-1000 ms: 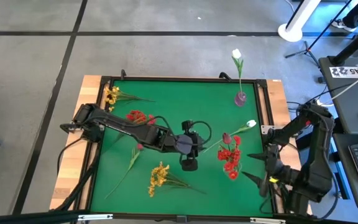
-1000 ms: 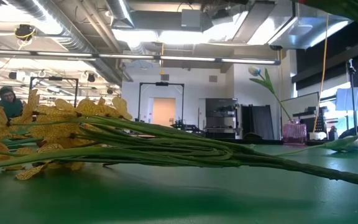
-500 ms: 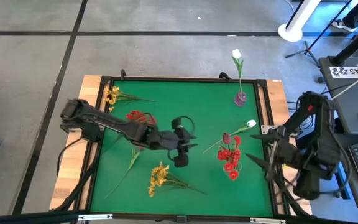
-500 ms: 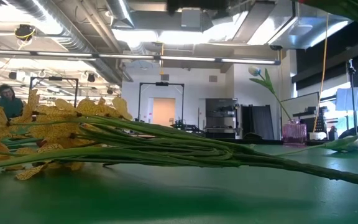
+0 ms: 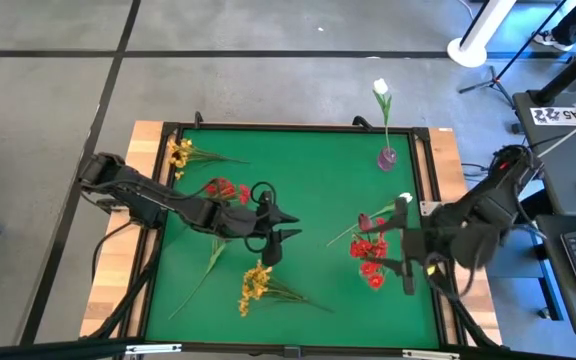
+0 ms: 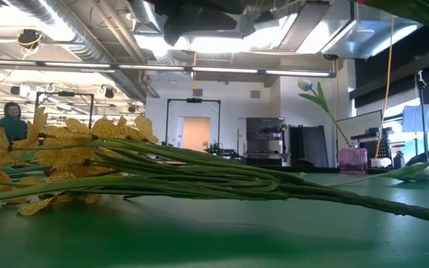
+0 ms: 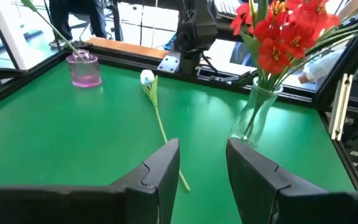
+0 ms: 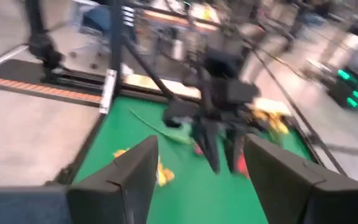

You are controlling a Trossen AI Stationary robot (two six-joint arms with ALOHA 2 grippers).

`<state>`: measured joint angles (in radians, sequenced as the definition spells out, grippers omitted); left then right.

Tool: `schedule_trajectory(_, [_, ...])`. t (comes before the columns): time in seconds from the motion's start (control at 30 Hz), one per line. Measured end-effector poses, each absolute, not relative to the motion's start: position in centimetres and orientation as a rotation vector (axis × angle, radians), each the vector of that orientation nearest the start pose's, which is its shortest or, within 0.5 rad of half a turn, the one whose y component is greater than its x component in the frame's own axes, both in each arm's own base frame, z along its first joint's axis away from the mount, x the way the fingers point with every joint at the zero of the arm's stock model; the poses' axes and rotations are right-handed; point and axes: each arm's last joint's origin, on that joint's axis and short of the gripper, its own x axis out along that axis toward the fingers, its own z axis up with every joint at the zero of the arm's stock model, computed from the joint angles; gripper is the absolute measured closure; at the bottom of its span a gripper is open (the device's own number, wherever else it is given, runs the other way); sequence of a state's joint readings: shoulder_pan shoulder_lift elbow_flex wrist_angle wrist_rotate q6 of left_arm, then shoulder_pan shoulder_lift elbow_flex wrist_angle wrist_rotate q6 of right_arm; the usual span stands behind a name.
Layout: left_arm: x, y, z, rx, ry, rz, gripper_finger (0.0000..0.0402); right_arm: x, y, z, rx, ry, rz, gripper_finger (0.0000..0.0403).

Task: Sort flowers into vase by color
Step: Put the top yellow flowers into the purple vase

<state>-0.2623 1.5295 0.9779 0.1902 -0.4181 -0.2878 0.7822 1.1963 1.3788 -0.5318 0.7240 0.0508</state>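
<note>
My left gripper [image 5: 290, 226] [image 7: 204, 146] hangs open over the middle of the green table with nothing between its fingers. My right gripper [image 5: 393, 250] [image 8: 201, 143] is open and held high over the right edge, beside the clear vase [image 7: 253, 118] of red flowers [image 5: 368, 250]. A white tulip [image 5: 380, 88] stands in the purple vase [image 5: 387, 158]. Another white tulip [image 7: 146, 78] lies flat next to a dark pink bud [image 5: 365, 218]. Yellow sprays [image 5: 256, 285] [image 5: 178, 152], a red cluster [image 5: 223, 188] and a thin pink-budded stem [image 5: 215, 255] lie flat on the left half.
A raised dark frame [image 5: 423, 180] edges the green mat, with wooden boards [image 5: 118, 290] outside it. The low view looks past the stems of a yellow spray [image 6: 199, 175] lying close in front. A person [image 6: 10, 119] is far off in the room.
My left gripper has drawn back toward the table's left edge, away from the red flowers in the vase. My right gripper has risen, rolled over and swung from the near right corner to a spot level with the red flowers' vase. No flower has moved.
</note>
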Motion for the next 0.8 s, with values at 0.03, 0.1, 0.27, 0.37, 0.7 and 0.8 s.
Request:
schedule_trajectory(0.03, [32.8,-7.6,25.6,-0.157,0.329,0.209,0.0274,18.6,14.9,42.5,-0.204,0.241,0.06,0.0173])
schedule_trajectory(0.1, [32.4,-7.4,25.3,-0.13,0.371,0.246,0.0274,18.9,13.9,43.0,-0.236,0.217,0.047,0.0175])
schedule_trajectory(0.27, [30.2,-5.6,25.7,-0.115,0.512,0.381,0.0274,17.3,9.7,45.1,-0.204,0.138,0.021,0.0176])
schedule_trajectory(0.37, [29.2,-4.2,25.4,-0.129,0.593,0.462,0.0274,16.0,7.1,45.0,-0.181,0.105,0.023,0.0176])
schedule_trajectory(0.7, [26.5,-0.1,23.5,-0.167,0.859,0.68,0.0274,11.6,1.3,38.8,-0.081,0.006,-0.128,0.0176])
schedule_trajectory(0.8, [24.8,1.1,22.2,-0.203,1.002,0.783,0.0274,9.9,0.4,37.4,-0.047,-0.049,-0.182,0.0176])
